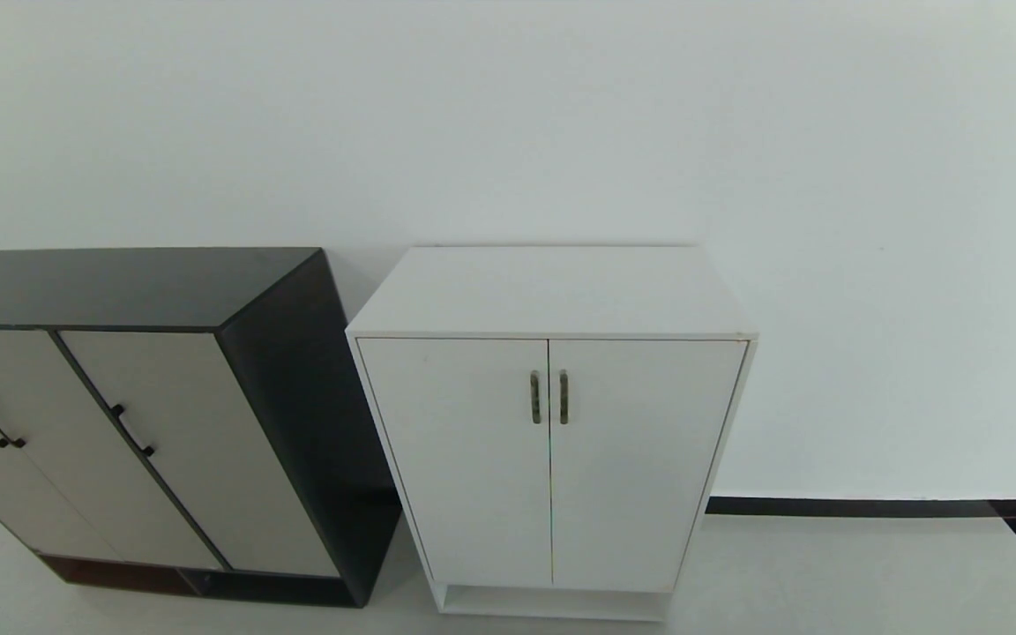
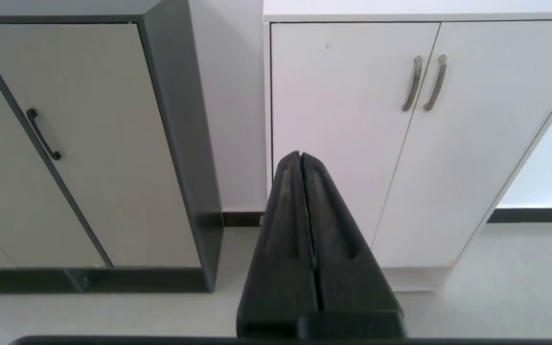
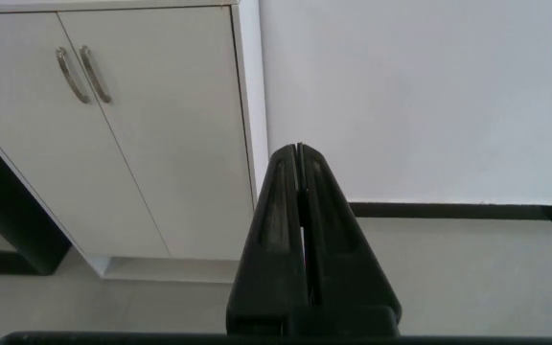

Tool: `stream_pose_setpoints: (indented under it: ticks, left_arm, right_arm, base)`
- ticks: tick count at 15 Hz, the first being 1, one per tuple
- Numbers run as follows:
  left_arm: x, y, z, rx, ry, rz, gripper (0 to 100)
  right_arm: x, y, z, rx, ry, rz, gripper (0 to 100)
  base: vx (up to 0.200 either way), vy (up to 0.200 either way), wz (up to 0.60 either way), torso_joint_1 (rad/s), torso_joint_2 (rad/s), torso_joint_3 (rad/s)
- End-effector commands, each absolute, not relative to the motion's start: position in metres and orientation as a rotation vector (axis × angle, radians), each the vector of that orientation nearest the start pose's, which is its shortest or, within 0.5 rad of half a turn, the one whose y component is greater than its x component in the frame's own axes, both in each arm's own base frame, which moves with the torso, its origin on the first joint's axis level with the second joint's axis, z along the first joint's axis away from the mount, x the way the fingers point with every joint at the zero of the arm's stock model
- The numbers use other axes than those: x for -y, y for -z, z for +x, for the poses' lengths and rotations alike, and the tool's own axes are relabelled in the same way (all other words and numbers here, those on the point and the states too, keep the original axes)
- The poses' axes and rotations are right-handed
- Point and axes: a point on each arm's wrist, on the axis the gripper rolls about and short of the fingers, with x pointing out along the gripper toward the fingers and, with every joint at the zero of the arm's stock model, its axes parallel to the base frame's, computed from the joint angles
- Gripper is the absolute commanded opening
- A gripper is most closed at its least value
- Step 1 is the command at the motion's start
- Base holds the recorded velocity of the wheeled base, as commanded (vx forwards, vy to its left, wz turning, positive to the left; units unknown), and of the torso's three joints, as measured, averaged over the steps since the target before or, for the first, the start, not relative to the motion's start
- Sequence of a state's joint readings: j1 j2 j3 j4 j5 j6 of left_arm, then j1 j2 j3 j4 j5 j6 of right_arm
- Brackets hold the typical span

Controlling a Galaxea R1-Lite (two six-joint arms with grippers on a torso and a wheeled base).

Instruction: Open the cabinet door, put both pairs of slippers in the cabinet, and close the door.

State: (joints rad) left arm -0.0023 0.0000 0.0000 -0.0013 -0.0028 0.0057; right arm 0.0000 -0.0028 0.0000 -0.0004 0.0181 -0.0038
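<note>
head view is showing the white cabinet (image 1: 552, 291) standing ahead, smooth flat doors (image 1: 464, 459) shut, its two slim metal handles (image 1: 535, 397) running upright either side of the centre seam. left tool (image 2: 301, 163) and right tool (image 3: 300, 151) are hanging pressed together, well apart from it, neither clearly nearer.

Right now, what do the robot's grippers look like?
The left gripper and right gripper look alike: matte black, each with two long fingers tapering from a broad base to a narrow tip, with shallow lengthwise grooves.
</note>
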Motion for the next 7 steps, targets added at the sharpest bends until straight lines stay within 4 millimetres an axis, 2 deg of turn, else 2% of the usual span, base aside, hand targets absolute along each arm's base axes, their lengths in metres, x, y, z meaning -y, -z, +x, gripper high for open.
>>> stream_pose_setpoints:
  ticks: [1,7]
  left_arm:
    - [0.0000,-0.0756,-0.0228,0.002,0.005,0.006,0]
    - [0.0000,-0.0757,-0.0227,0.000,0.005,0.006,0]
  right_arm:
    - [-0.0004,-0.0755,-0.0228,0.000,-0.018,-0.005,0]
    - [-0.0004,-0.0755,-0.0228,0.000,-0.018,-0.005,0]
  base:
    - [0.000,0.000,0.00,0.000,0.00,0.000]
    - [0.000,0.000,0.00,0.000,0.00,0.000]
